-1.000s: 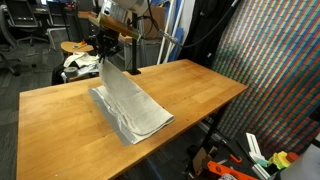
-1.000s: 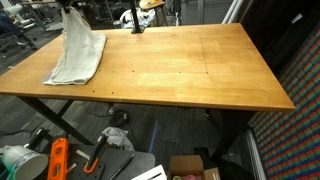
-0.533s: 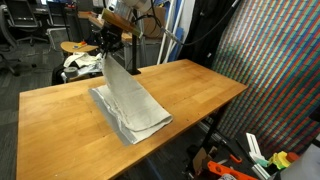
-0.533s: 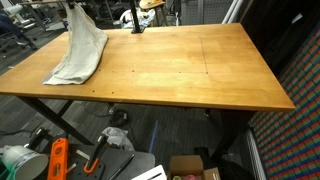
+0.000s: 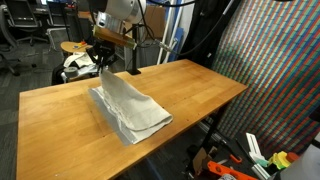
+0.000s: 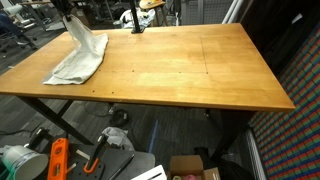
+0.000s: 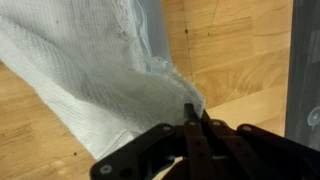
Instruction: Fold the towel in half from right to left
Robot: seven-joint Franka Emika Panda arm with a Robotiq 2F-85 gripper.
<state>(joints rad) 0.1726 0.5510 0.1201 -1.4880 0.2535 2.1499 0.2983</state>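
A robot arm's pincer (image 5: pixel 104 62) is clamping tight on one edge of the pale grey towel (image 5: pixel 128 105) and holding it above the wooden counter (image 5: pixel 190 85). The rest of the cloth is sloping down and lying flat near one end of the counter. The fold looks roughly half done. The next move probably calls for carrying the lifted edge across the resting half, lowering it until the edges meet, then letting go.

One towel (image 5: pixel 130 105), one table (image 5: pixel 200 90)
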